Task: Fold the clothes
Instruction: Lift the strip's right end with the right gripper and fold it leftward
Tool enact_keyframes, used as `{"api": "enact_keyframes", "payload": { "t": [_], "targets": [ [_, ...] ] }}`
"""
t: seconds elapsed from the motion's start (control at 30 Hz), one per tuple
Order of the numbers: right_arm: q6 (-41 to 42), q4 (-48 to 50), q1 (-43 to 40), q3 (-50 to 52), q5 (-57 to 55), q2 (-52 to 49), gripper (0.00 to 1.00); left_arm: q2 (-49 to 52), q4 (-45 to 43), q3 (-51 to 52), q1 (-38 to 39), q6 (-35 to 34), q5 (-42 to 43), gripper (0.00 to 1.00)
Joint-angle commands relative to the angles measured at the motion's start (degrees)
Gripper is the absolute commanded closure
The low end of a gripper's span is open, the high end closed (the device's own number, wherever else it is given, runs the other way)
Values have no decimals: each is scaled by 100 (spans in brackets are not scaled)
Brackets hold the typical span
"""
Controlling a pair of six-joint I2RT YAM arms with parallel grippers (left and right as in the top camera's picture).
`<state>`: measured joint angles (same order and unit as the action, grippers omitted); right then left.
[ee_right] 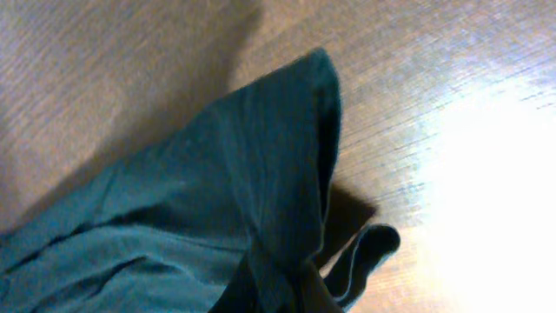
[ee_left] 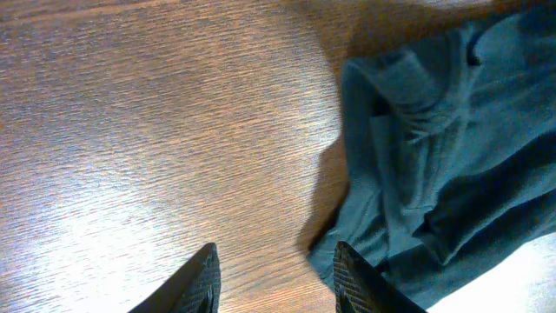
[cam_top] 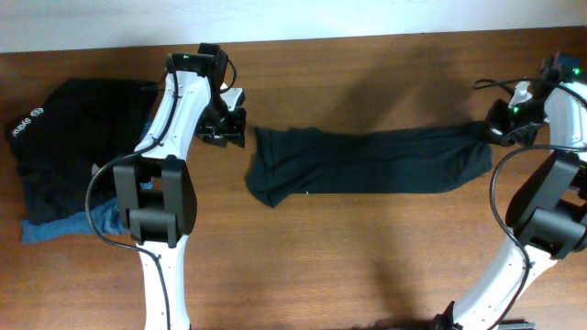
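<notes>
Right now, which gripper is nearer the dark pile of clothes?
Left. The left gripper sits beside the pile; the right gripper holds the long garment's far end, well away.

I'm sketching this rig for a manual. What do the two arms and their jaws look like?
Both arms, left arm and right arm, have white tubular links, bulky black joint housings, and a looping black cable alongside. A small green light glows near the right wrist. The left gripper has black, textured, tapered jaws.

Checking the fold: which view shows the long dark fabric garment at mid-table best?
Overhead: the long dark fabric garment appears whole. Left wrist shows only its rumpled left end; right wrist only its right corner.
</notes>
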<state>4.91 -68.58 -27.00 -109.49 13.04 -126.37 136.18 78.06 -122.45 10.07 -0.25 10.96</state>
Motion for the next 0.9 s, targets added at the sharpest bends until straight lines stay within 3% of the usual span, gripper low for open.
{"api": "enact_keyframes", "payload": {
  "t": [0.0, 0.43, 0.87],
  "targets": [
    [-13, -197, 92, -238, -195, 205, 96, -203, -44, 33, 2, 26, 61, 58],
    [35, -758, 1335, -444, -282, 205, 96, -203, -111, 33, 2, 26, 61, 58],
    [511, -732, 3259, -442, -673, 201, 96, -203, -190, 33, 2, 28, 59, 58]
  ]
}}
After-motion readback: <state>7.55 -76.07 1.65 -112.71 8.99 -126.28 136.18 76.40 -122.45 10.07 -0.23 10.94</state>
